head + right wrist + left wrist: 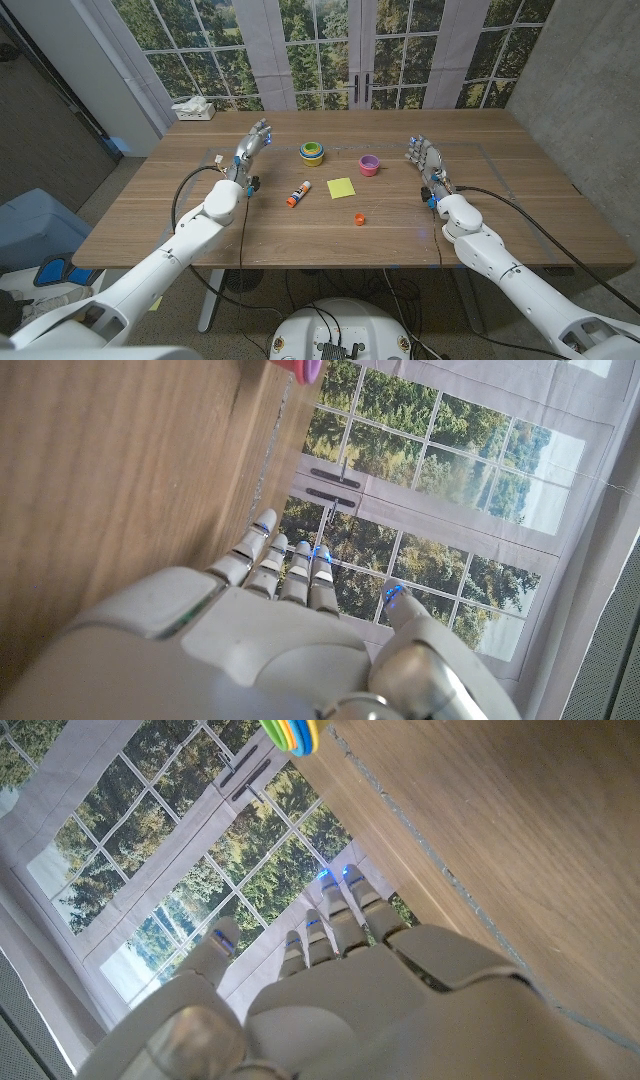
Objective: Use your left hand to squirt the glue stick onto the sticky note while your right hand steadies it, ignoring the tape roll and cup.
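pink cup (pixel 369 165), inside unclear, stacked cups (pixel 312 152)

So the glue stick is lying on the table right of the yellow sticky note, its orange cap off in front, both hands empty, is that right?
Not quite. The head view shows the glue stick lying left of the yellow sticky note, not right. The rest holds: its orange cap lies loose in front, and the left hand and right hand hold nothing.

Glue stick (pixel 299 194): white body, orange end, lying flat, angled, mid-table. Sticky note (pixel 341 188): yellow square, flat, just beside it. Orange cap (pixel 359 219) lies apart, nearer the robot.
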You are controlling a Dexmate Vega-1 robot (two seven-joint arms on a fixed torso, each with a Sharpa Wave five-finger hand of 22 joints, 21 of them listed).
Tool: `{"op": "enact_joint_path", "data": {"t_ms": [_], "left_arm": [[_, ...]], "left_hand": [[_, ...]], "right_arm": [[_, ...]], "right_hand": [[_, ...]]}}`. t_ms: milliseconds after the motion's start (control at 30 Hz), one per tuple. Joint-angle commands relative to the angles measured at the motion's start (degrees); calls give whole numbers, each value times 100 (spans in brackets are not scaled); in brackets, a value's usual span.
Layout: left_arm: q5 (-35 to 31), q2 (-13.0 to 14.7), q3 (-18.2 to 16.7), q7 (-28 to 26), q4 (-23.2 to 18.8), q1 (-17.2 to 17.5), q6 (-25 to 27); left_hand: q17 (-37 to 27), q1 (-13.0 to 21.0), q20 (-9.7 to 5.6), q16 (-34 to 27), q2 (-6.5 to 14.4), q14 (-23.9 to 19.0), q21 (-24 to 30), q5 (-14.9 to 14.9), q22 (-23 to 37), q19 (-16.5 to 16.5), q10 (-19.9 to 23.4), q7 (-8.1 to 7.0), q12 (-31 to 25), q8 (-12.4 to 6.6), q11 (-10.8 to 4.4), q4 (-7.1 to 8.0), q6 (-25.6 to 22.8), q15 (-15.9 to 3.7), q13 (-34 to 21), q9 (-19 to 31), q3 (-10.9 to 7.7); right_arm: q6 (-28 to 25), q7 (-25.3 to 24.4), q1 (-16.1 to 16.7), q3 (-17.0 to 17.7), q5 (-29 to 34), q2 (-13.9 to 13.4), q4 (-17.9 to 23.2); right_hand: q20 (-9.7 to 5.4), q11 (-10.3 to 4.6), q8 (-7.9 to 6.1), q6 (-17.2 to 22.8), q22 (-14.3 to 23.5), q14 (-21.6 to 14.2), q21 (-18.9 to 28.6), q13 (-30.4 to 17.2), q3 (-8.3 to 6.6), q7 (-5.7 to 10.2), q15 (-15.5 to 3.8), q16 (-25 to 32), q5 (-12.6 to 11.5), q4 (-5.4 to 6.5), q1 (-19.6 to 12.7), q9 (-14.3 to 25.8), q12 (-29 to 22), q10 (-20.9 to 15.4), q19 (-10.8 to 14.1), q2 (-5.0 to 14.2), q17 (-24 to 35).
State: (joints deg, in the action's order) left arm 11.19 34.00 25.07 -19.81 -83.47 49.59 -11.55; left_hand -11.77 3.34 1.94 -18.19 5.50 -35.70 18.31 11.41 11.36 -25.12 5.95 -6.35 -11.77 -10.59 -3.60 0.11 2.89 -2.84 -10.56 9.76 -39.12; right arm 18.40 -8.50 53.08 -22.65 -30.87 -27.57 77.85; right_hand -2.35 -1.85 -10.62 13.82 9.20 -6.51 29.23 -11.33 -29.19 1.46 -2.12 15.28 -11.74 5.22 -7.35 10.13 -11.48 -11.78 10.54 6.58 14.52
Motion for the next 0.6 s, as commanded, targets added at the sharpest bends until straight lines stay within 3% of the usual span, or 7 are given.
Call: {"op": "enact_joint_path", "data": {"t_ms": [33, 67, 133, 200, 267, 467, 600], "left_arm": [[-794, 194, 69, -546, -324, 84, 219], [-870, 173, 62, -653, -335, 93, 236], [-902, 243, 46, -625, -499, 118, 466], [-992, 324, 45, -611, -620, 127, 605], [-1115, 388, 52, -643, -723, 136, 723], [-1293, 613, 91, -435, -983, 110, 1057], [-1431, 823, 144, -192, -1199, 68, 1369]], "left_hand": [[-509, 9, -395, -1077, 219, -2424, 1035, -9, 388, -1872, 177, -37, 36, -33, -172, 7, 207, -502, -14, 26, 77], [-702, 126, -596, -1421, 210, -2911, 1350, -2, 540, -2366, 297, -8, 27, -33, -222, -132, 186, -613, -12, 26, 69], [-1334, 465, -986, -2273, 82, -3784, 2121, -3, 1056, -3280, 754, 114, -32, -47, -332, -613, 88, -915, -16, 39, 51], [-2005, 513, -1295, -2945, -22, -4340, 2978, 8, 1935, -3717, 1156, 268, -29, -77, -386, -798, -84, -961, -19, 49, -8], [-2158, 550, -1389, -3184, -14, -4500, 3378, 24, 2314, -3993, 1398, 416, -48, -114, -458, -843, -269, -954, -17, 50, -75], [-2256, 726, -1421, -3450, 192, -4530, 3585, 70, 2591, -3933, 1469, 472, -6, -162, -582, -880, -581, -958, -15, 51, -264], [-2214, 938, -1402, -3504, 244, -4394, 3559, 78, 2632, -3650, 1219, 235, 90, -144, -648, -985, -723, -966, -21, 54, -403]], "right_arm": [[81, -172, 169, 23, 110, -28, 182], [83, -208, 193, 29, 127, -32, 210], [82, -234, 236, 43, 129, -46, 261], [77, -302, 284, 54, 173, -68, 326], [95, -317, 322, 67, 178, -77, 365], [163, -415, 416, 89, 242, -70, 452], [181, -498, 485, 96, 288, -60, 517]], "right_hand": [[-278, -5, -58, 53, 21, -41, -26, -20, -23, 66, -260, 42, 28, -53, -73, 20, -41, -52, 40, 320, 12], [-270, -4, -61, 64, 22, -44, -29, -20, -24, 69, -260, 44, 30, -59, -79, 20, -39, -50, 46, 320, 11], [-267, -2, -64, 75, 22, -53, -33, -20, -24, 75, -251, 49, 32, -64, -83, 20, -40, -54, 53, 318, 13], [-259, -3, -64, 80, 22, -55, -40, -20, -21, 88, -251, 51, 37, -74, -88, 21, -36, -46, 66, 310, 13], [-256, -2, -66, 91, 23, -59, -42, -20, -20, 101, -259, 54, 40, -75, -88, 21, -37, -48, 75, 309, 15], [-244, -9, -63, 99, 24, -96, -61, -20, -7, 126, -251, 77, 52, -77, -81, 22, -37, -56, 99, 298, 26], [-238, -2, -57, 92, 24, -100, -71, -20, 7, 130, -254, 82, 60, -78, -72, 22, -35, -54, 115, 280, 31]]}}
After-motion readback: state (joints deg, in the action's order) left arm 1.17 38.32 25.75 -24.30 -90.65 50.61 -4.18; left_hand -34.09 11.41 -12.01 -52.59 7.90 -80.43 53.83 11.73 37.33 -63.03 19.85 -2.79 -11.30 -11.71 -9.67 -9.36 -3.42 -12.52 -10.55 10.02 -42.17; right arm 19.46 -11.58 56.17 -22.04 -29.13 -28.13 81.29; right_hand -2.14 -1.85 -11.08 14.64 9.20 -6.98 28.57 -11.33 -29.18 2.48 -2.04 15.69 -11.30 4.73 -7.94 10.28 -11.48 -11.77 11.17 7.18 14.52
